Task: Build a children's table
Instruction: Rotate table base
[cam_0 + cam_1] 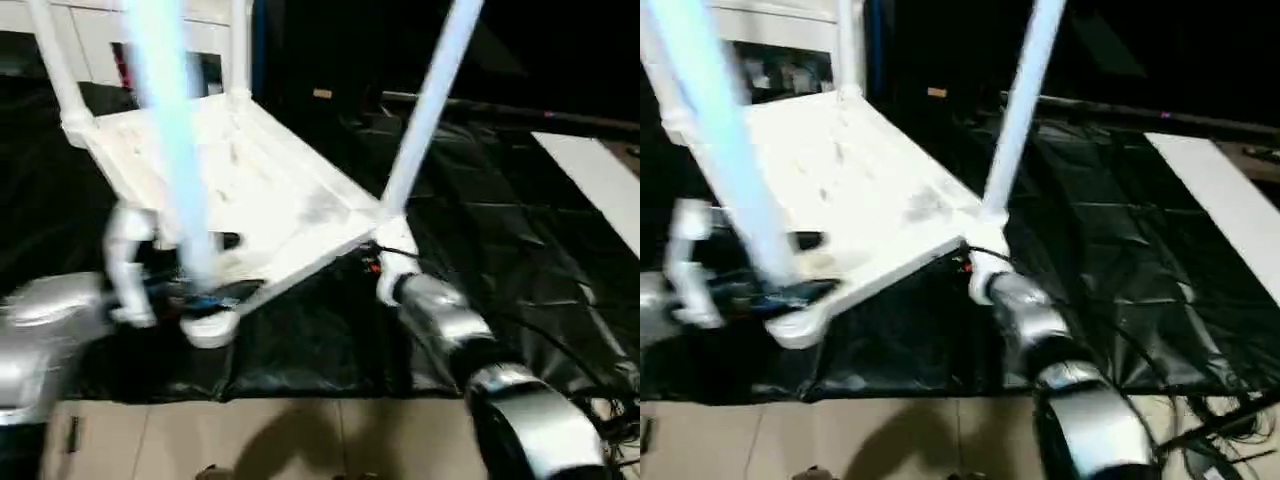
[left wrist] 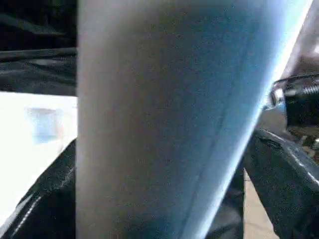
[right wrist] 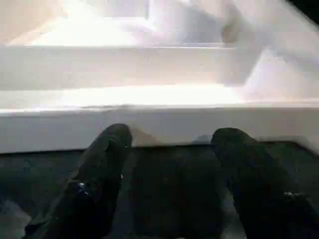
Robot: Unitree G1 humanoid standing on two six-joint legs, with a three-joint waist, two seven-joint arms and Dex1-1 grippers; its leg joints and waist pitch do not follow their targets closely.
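Note:
The children's table (image 1: 270, 190) lies upside down and tilted on the black-covered work table, with white legs pointing up. My left gripper (image 1: 190, 295) is shut on the near left leg (image 1: 175, 150) just above its corner socket (image 1: 210, 328). In the left wrist view that leg (image 2: 164, 119) spans the gap between both black fingers (image 2: 279, 169). At the near right corner, under another leg (image 1: 430, 100), my right gripper (image 1: 385, 262) is open. Its two fingertips (image 3: 112, 139) rest against the table top's white rim (image 3: 159, 124) with nothing between them.
Black sheeting (image 1: 480, 220) covers the work table, whose front edge meets beige floor tiles (image 1: 250, 440). A white board (image 1: 600, 180) lies at the far right. Cables (image 1: 610, 400) trail at the lower right. White cabinets (image 1: 95, 40) stand behind.

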